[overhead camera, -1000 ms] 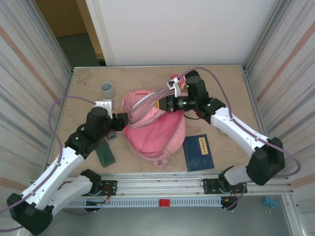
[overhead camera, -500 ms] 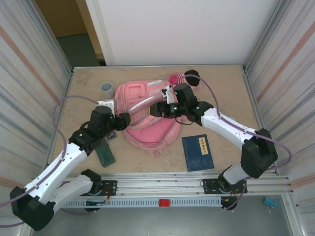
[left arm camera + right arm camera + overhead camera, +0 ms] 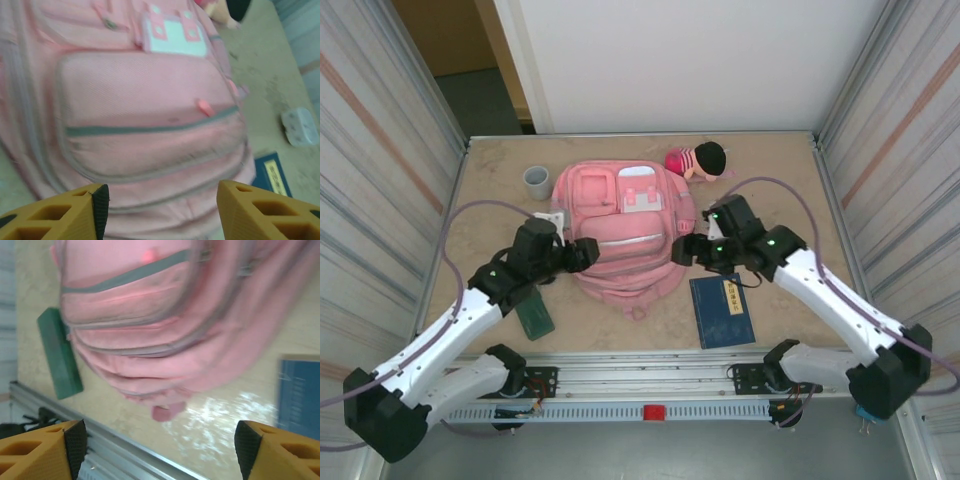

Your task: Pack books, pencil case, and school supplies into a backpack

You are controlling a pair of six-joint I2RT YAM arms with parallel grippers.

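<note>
The pink backpack [image 3: 618, 235] lies flat in the middle of the table, its zipped front pockets facing up. The dark blue book [image 3: 723, 310] with its yellow label lies to its lower right. A green oblong pencil case [image 3: 534, 316] lies to its lower left. My left gripper [image 3: 586, 253] is open at the backpack's left side, and the lower front pocket [image 3: 145, 100] shows beyond its spread fingers [image 3: 100, 202]. My right gripper [image 3: 684, 250] stands wide open at the backpack's right edge, holding nothing. Past it I see the backpack's bottom edge [image 3: 150, 315], the pencil case [image 3: 60, 352] and the book [image 3: 300, 390].
A grey cup [image 3: 536, 182] stands at the back left, and a pink-and-black plush doll [image 3: 696, 160] lies just behind the backpack. A small white block [image 3: 300, 127] lies on the table right of the backpack. Metal rails [image 3: 650, 380] run along the near edge. Frame walls close both sides.
My right gripper, shut on the backpack's lifted front panel before, has opened and drawn back to the right. The panel has dropped back down and the backpack now lies flat, front up. My left gripper shifted slightly right.
</note>
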